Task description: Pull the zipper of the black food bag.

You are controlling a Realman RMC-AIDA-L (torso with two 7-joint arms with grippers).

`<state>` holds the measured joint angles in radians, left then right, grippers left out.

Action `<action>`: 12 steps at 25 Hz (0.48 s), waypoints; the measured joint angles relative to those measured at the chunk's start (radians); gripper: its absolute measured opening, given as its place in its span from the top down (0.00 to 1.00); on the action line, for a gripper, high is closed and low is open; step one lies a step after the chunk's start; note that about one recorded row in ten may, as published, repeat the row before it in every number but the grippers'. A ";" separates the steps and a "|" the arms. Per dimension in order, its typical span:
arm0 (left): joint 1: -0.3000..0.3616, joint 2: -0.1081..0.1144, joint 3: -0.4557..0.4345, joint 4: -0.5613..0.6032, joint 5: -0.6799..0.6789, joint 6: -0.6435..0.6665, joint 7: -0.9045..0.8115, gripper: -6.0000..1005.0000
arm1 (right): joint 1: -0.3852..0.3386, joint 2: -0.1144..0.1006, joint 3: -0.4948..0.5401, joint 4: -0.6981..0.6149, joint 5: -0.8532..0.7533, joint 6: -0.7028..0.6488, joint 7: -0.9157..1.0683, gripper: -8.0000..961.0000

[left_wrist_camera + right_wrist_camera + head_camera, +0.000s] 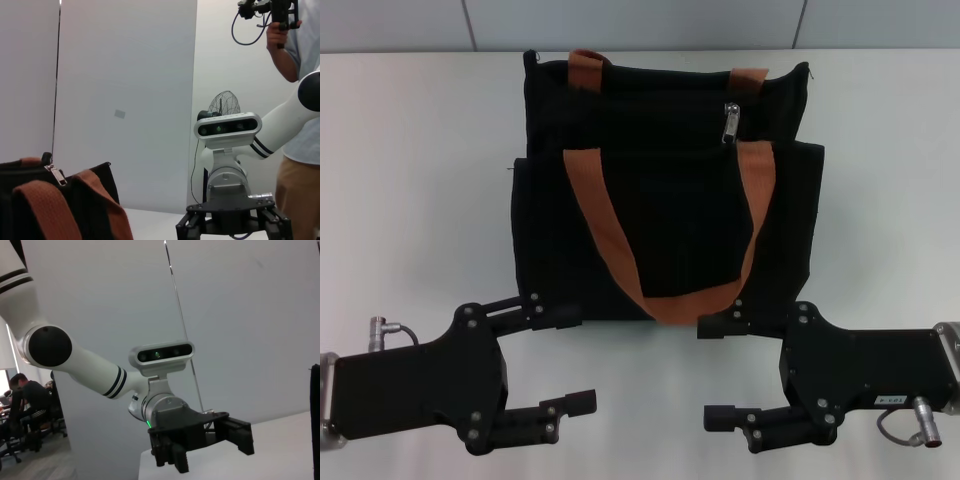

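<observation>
The black food bag stood upright on the white tabletop, filling the middle of the head view toward twelve o'clock, its top edge higher in the view and its base lower. Nothing of its contents could be seen; the mouth looked closed along the dark zip track. The zipper, a small silver tab, rested on that top edge at about one o'clock from the bag's middle, just beside the far end of one orange-brown strap handle, whose loop draped down over the front pocket toward six o'clock. A second strap showed at the far edge at about eleven o'clock. The left pincer sat at roughly seven o'clock, low on the tabletop, its two fingers spread wide apart and holding nothing, the farther fingertip at the bag's near edge. The right pincer mirrored it at five o'clock, likewise spread wide and empty, its farther fingertip just by the strap's loop. Both pointed inward toward each other, well apart from the zipper. In the left wrist view the zipper hung at the bag's upper edge, and a person stood behind the opposite arm.
</observation>
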<state>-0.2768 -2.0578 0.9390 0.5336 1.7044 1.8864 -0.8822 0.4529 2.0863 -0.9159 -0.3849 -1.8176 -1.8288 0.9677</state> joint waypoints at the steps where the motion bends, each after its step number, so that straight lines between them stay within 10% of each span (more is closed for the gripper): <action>1: 0.000 -0.001 0.000 0.000 0.001 -0.002 0.000 0.26 | 0.000 0.000 0.003 0.002 0.000 0.000 0.000 0.14; 12: 0.010 -0.010 0.003 -0.006 0.007 -0.004 0.001 0.26 | 0.008 0.000 -0.002 0.023 0.012 -0.015 -0.006 0.14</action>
<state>-0.2669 -2.0675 0.9418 0.5280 1.7109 1.8821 -0.8813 0.4605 2.0862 -0.9175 -0.3618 -1.8052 -1.8434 0.9620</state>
